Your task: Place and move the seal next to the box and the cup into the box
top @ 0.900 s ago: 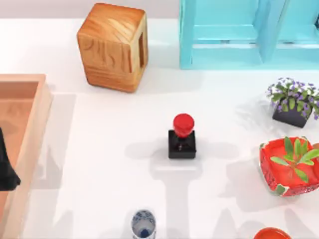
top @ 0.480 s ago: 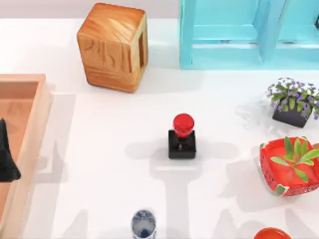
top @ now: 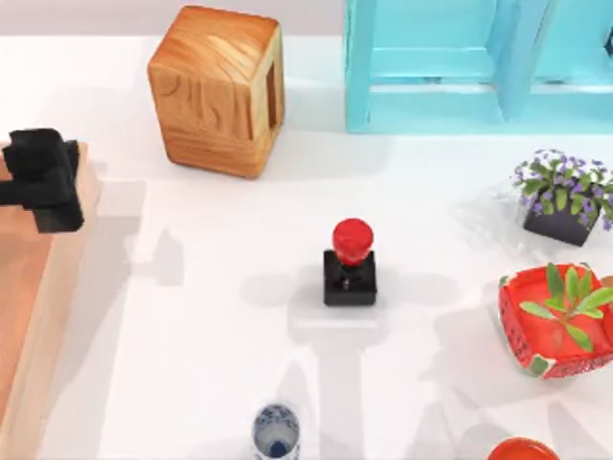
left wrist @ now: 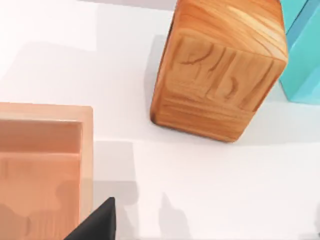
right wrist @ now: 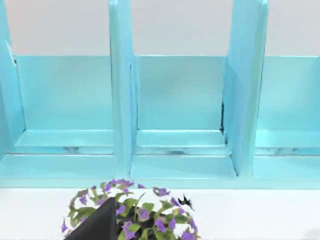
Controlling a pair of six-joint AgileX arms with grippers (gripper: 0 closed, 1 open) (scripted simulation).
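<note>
Seal: upright at worktop centre, untouched; cup at the near edge; box at the far left. To grasp well, I should descend square over the red knob and close on it without tipping the base. Left end effector: above the box's far right corner, finger state not discernible; right arm parked off right.

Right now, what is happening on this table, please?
Nothing is held at this moment. The left hand hangs over the far corner of the box at the table's left edge, near the wooden cube. The seal stands upright by itself in the middle of the table, and the cup stands at the near edge, outside the box. Neither task step is done yet.
</note>
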